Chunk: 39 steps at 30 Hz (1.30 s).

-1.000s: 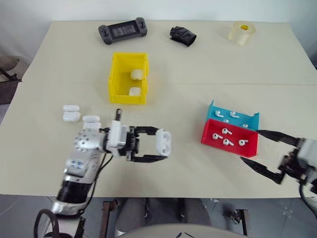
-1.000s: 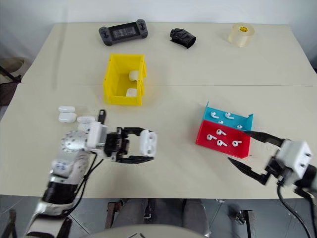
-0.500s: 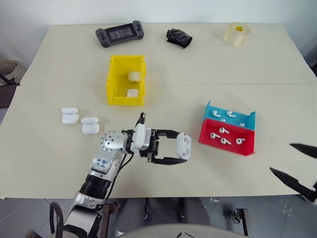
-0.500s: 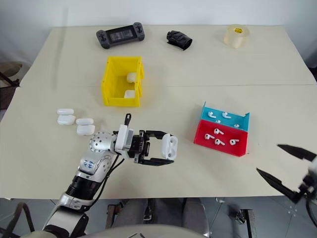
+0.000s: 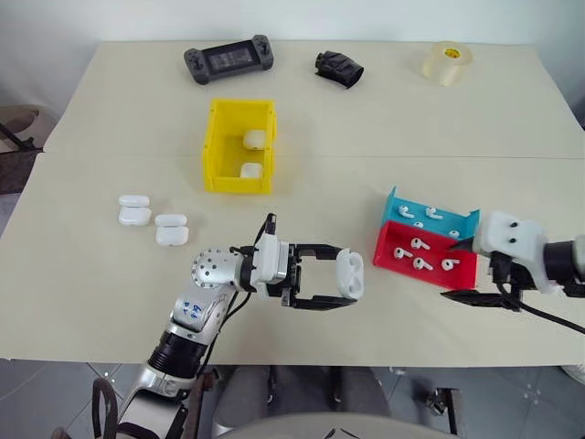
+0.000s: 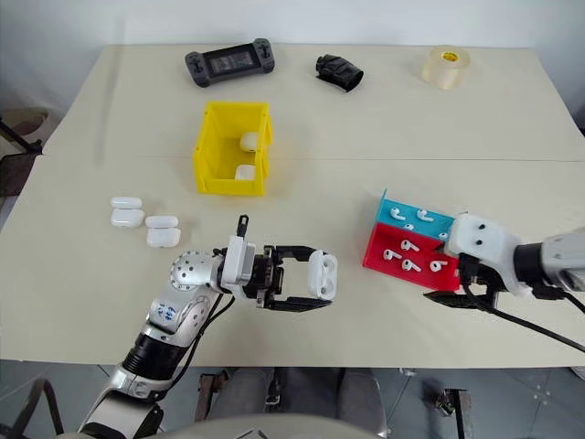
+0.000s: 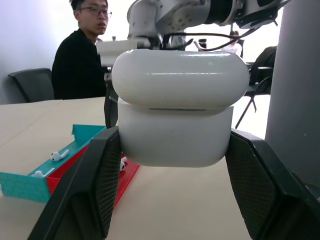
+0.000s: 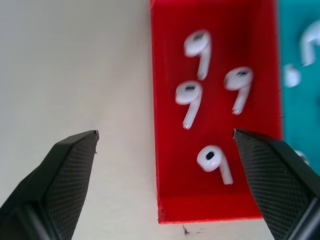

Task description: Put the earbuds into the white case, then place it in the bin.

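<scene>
Left hand (image 5: 340, 277): clamped on 1 white case (image 5: 350, 273), lid open, held above the tabletop (image 5: 110, 119). Right hand (image 8: 165, 145): fingers apart over red tray (image 8: 172, 210) holding 4 earbuds (image 8: 190, 100). Yellow bin (image 5: 239, 145): 2 cases inside.

Even, bright, soft light fills the head views; the table (image 5: 384, 128) reads pale cream with faint shadows. A bright highlight runs across the case (image 7: 180, 107) in the left wrist view, and the background at upper right of that frame is washed out. The earbuds (image 8: 200, 47) look slightly blurred in the right wrist view.
</scene>
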Tool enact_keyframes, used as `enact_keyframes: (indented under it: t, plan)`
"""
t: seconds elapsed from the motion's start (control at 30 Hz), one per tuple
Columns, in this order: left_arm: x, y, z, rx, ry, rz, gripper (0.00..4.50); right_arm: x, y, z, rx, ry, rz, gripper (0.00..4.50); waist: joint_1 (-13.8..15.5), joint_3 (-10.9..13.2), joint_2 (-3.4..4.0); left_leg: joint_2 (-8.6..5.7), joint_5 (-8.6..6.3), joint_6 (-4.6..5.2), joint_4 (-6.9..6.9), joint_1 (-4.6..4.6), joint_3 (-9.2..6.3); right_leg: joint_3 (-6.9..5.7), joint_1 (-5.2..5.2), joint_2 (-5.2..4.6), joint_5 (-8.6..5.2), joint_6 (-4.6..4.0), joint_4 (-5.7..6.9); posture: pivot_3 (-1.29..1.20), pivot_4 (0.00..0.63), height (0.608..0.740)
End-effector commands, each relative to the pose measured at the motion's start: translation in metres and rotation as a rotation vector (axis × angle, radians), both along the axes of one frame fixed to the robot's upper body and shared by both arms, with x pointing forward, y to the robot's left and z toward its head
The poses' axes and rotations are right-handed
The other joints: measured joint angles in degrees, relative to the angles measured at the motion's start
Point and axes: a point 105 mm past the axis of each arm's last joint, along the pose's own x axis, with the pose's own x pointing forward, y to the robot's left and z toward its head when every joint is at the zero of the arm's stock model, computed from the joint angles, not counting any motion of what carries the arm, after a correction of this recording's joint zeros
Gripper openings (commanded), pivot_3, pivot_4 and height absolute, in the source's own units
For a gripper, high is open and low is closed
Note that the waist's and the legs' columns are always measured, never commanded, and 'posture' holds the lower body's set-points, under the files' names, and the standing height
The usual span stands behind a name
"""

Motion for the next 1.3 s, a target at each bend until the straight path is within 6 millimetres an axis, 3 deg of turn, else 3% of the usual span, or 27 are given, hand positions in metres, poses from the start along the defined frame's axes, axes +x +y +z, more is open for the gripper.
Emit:
enact_keyframes:
  t: [0.03, 0.2, 0.33, 0.67, 0.77, 0.87, 1.3]
  plan:
    - [-0.007, -0.002, 0.007, -0.018, -0.028, -0.012, 2.77, 0.007, -0.008, 0.003, -0.104, -0.02, 0.069, 4.5, -0.1, 0.0, 0.02, -0.01, 0.0, 0.0, 0.02, -0.07, -0.01, -0.01, -0.05, 0.0, 0.01, 0.01, 0.01, 0.0, 0.15, 0.74]
    - [-0.008, -0.002, 0.007, -0.016, -0.025, -0.011, 2.77, 0.014, -0.012, 0.003, -0.197, -0.017, 0.163, 4.5, 0.0, 0.0, 0.05, 0.0, 0.0, -0.01, 0.18, -0.28, -0.16, -0.19, -0.14, 0.01, 0.01, 0.01, 0.05, 0.0, 0.15, 0.74]
    - [-0.009, -0.003, 0.007, -0.017, -0.022, -0.013, 2.77, 0.02, -0.005, 0.005, -0.184, -0.028, 0.196, 4.5, -0.1, 0.0, 0.07, 0.0, 0.0, -0.01, 0.28, -0.34, -0.23, -0.26, -0.12, 0.0, 0.01, 0.01, 0.04, 0.0, 0.15, 0.74]
    - [-0.01, -0.005, 0.01, -0.023, -0.028, -0.019, 2.77, 0.03, -0.01, -0.006, -0.27, -0.023, 0.28, 4.5, -0.1, 0.0, 0.13, -0.02, 0.0, -0.01, 0.53, -0.42, -0.34, -0.34, -0.09, 0.01, 0.01, 0.02, 0.13, 0.0, 0.15, 0.74]
    - [-0.011, -0.004, 0.01, -0.021, -0.028, -0.022, 2.77, 0.032, -0.009, -0.008, -0.266, -0.024, 0.289, 3.95, -0.1, 0.0, 0.13, -0.02, 0.0, -0.01, 0.54, -0.42, -0.34, -0.34, -0.09, 0.01, 0.01, 0.01, 0.19, 0.0, 0.15, 0.74]
    - [-0.012, -0.004, 0.01, -0.02, -0.028, -0.023, 2.77, 0.034, -0.006, -0.008, -0.262, -0.033, 0.296, 3.0, -0.1, 0.0, 0.14, -0.01, 0.0, -0.01, 0.56, -0.42, -0.35, -0.35, -0.1, 0.01, 0.01, 0.01, 0.23, 0.0, 0.15, 0.74]
    - [-0.011, -0.003, 0.011, -0.017, -0.035, -0.008, 2.77, 0.038, 0.001, 0.005, -0.275, -0.06, 0.343, 3.0, -0.1, 0.1, 0.16, -0.02, 0.0, -0.01, 0.58, -0.43, -0.35, -0.35, -0.1, 0.0, 0.01, 0.02, 0.23, 0.0, 0.15, 0.74]
